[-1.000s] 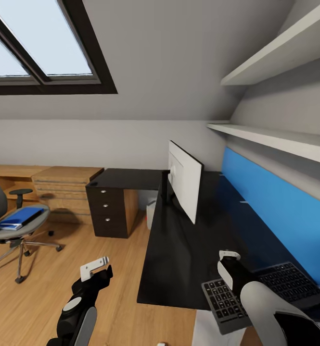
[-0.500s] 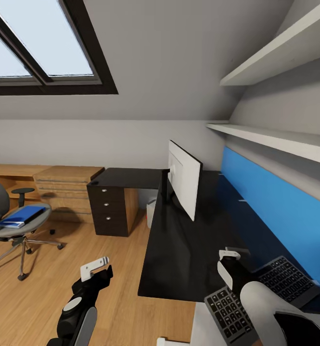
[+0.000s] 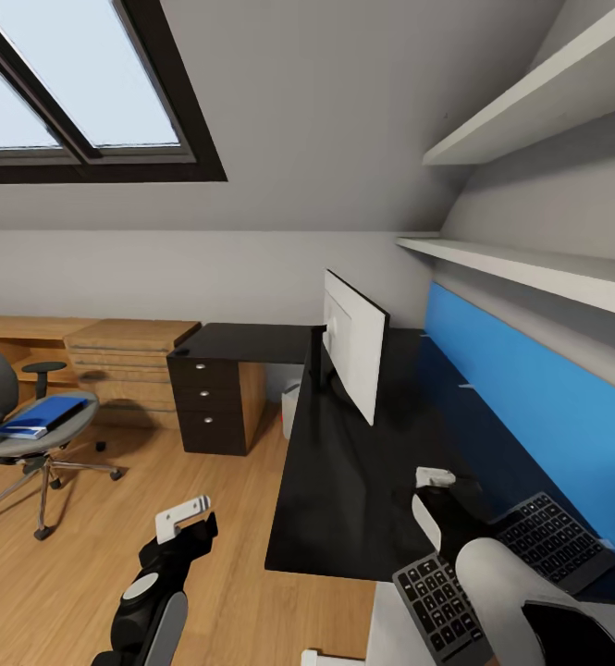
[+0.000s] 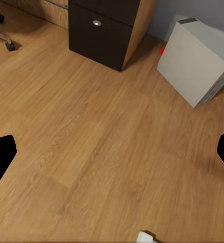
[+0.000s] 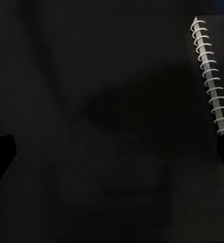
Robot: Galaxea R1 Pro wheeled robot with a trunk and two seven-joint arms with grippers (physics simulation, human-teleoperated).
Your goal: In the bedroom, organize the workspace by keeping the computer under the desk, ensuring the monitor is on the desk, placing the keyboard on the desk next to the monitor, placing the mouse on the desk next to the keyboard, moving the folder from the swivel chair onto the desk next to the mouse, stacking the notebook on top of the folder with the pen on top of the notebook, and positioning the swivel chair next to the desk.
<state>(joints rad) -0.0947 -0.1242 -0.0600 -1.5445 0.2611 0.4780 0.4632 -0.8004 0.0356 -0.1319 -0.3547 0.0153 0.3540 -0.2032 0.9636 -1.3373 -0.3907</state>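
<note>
The monitor (image 3: 355, 356) stands on the black desk (image 3: 344, 481), its white back towards me. The keyboard (image 3: 506, 569) lies askew at the desk's near corner, one end jutting past the edge. My right gripper (image 3: 435, 488) hovers open over the desk just beside it. In the right wrist view the gripper (image 5: 112, 152) faces the dark top, with the notebook's white spiral binding (image 5: 210, 76) to one side. The blue folder (image 3: 39, 416) rests on the swivel chair (image 3: 11, 444) at far left. The computer (image 4: 197, 61) sits under the desk (image 3: 291, 407). My left gripper (image 3: 182, 518) hangs open above the floor.
A dark three-drawer unit (image 3: 210, 402) holds up the desk's far wing, with a light wooden cabinet (image 3: 127, 361) beside it. A blue wall panel (image 3: 538, 416) and white shelves (image 3: 529, 268) run along the desk's right side. Wood floor (image 3: 159, 490) lies between chair and desk.
The view shifted slightly. The keyboard's near end has swung further off the desk edge. My right gripper crept a little forward over the desk. The left arm has not moved.
</note>
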